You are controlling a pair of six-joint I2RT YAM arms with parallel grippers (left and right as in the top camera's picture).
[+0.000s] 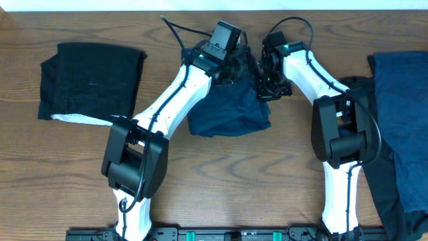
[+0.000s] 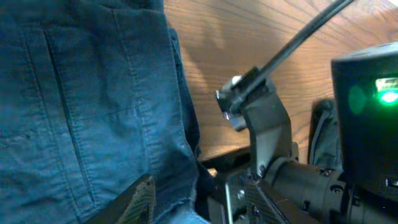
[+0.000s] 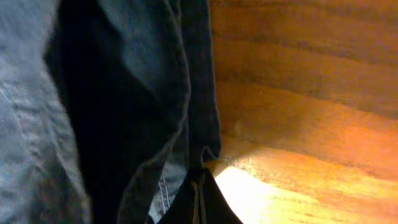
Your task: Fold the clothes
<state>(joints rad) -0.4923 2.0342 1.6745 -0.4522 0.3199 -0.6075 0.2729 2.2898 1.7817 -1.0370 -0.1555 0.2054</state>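
Note:
A dark navy garment (image 1: 231, 110) lies bunched at the table's middle, its top edge lying on the table. My left gripper (image 1: 234, 67) is above that edge. In the left wrist view its jaws (image 2: 199, 202) stand apart, with the blue cloth (image 2: 93, 106) lying on the table below them. My right gripper (image 1: 264, 84) is just to the right, close against the left one. In the right wrist view its fingers (image 3: 199, 196) are pressed together on a seam of the navy cloth (image 3: 124, 93).
A folded black garment (image 1: 90, 80) with a white lining strip (image 1: 80, 119) lies at the far left. A navy piece (image 1: 401, 114) over black cloth (image 1: 374, 174) is heaped at the right edge. Bare wooden table (image 1: 267, 181) stretches in front.

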